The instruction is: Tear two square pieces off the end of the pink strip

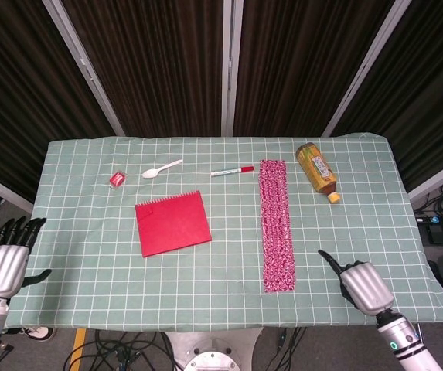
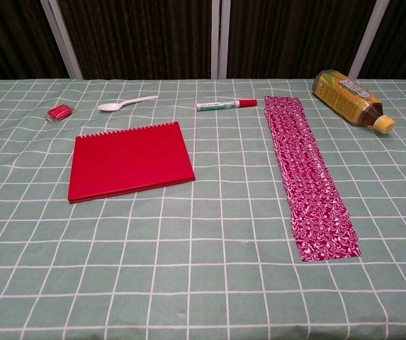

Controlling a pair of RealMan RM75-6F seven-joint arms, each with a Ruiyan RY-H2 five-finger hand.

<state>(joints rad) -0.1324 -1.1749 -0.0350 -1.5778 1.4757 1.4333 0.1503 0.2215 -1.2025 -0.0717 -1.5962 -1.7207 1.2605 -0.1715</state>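
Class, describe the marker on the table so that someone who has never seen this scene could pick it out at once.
Start at the green checked table and go to its far edge, near the curtains. The marker lies flat there, between the white spoon and the top of the pink strip. It alone is a thin white pen with a red cap.

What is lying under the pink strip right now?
Only the green checked tablecloth shows around the pink strip, which lies flat on it. Anything directly beneath is covered.

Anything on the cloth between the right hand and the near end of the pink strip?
Nothing: the head view shows only bare checked tablecloth between the right hand and the pink strip.
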